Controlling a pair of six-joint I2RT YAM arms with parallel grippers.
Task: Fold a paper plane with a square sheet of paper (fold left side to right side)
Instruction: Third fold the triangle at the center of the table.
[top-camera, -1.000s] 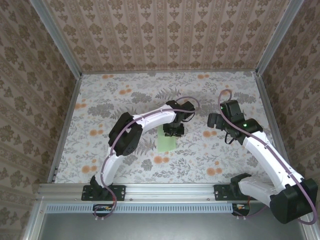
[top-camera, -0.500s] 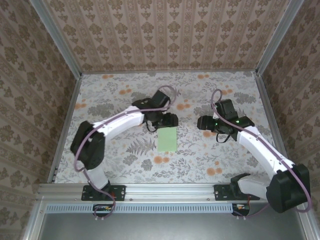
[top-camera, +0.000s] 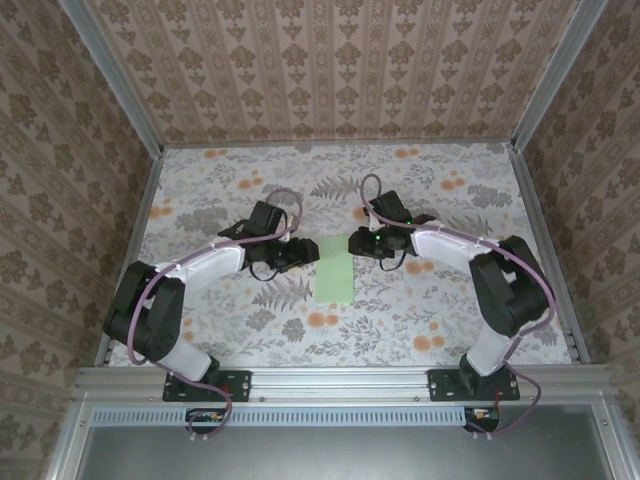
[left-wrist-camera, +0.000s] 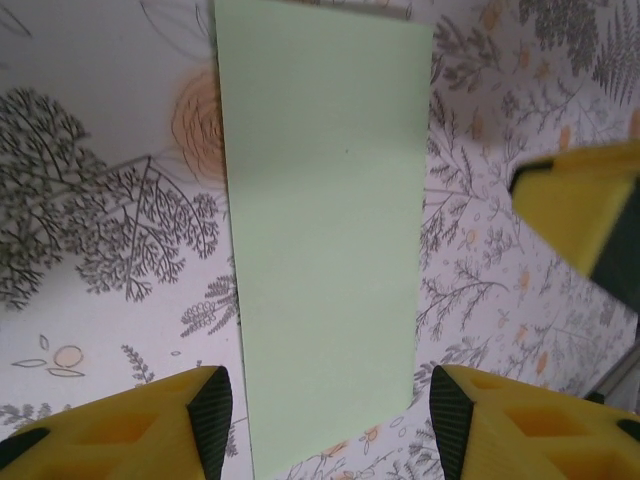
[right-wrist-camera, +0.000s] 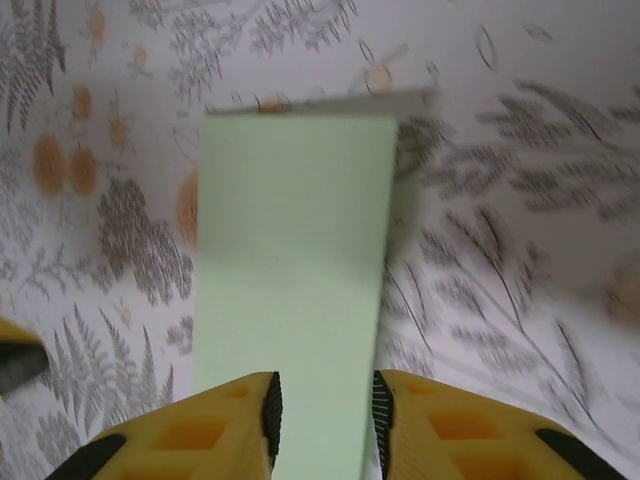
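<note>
Paper (top-camera: 335, 275) runs lengthwise toward the bases, left gripper (left-wrist-camera: 325, 405) spread open either side, right gripper (right-wrist-camera: 322, 405) nearly closed over it, can't tell if gripping.

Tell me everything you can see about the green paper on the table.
The paper plane is a plain pale-green rectangle, thin and smooth; a pale sliver shows past one short end. It lies flat on the floral table, long side running away from the arms. The left gripper and right gripper flank its far end; contact cannot be judged.
</note>
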